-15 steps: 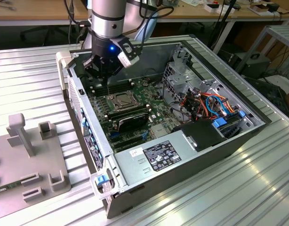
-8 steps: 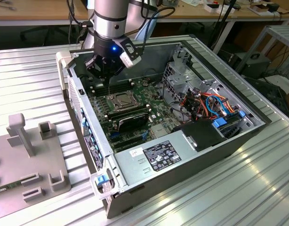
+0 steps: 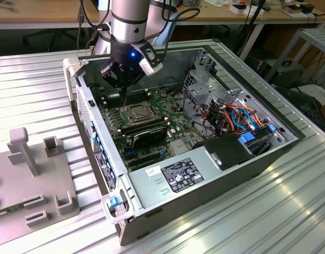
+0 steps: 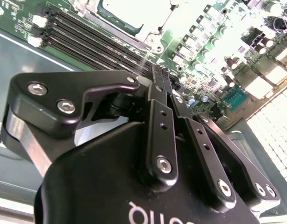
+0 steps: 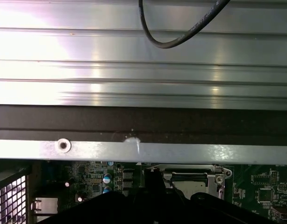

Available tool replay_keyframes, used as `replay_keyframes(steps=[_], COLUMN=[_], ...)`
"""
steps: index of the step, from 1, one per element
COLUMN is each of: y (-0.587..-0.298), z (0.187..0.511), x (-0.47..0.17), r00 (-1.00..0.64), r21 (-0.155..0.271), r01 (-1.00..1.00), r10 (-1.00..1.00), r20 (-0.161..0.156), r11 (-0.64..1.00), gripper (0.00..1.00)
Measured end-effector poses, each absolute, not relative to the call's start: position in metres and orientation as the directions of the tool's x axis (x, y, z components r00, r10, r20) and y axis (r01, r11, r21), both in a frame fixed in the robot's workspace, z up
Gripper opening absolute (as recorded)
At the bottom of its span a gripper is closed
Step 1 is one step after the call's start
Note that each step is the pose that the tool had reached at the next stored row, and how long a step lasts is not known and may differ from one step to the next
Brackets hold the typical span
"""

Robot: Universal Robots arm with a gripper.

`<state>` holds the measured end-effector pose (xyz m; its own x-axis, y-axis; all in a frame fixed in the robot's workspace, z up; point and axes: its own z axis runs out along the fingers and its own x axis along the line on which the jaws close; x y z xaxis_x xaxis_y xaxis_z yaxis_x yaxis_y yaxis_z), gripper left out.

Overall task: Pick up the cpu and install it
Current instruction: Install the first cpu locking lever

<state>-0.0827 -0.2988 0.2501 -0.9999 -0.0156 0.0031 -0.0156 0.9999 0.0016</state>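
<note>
The gripper [image 3: 123, 85] hangs inside the open computer case [image 3: 97, 138], low over the green motherboard [image 3: 170, 100]. In the exterior view it sits at about 11 o'clock of the metal-framed socket [image 3: 144, 119]. In the second wrist view its two black fingers [image 4: 158, 107] are drawn together at the tips, no gap showing, and I see nothing held between them. The cpu [image 4: 129, 8] looks to be lying flat within the socket frame, a dull grey square just beside the rows of memory slots [image 4: 92, 39], apart from the fingertips. The power supply [image 3: 178, 174] lies at 5 o'clock of the socket and the bundled drive cables [image 3: 236, 114] at 3 o'clock. A grey fixture [image 3: 35, 180] stands on the ribbed table [image 3: 41, 79], at 8 o'clock of the case
</note>
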Motion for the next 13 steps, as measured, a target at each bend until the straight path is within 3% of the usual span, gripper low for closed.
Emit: replay_keyframes(steps=[13], y=[-0.2988], z=[0.2487], x=[-0.0755], r00=[-1.0], r21=[0.002], r01=[-0.016], r10=[-0.016], r20=[0.003], r11=[1.0], gripper=[0.11])
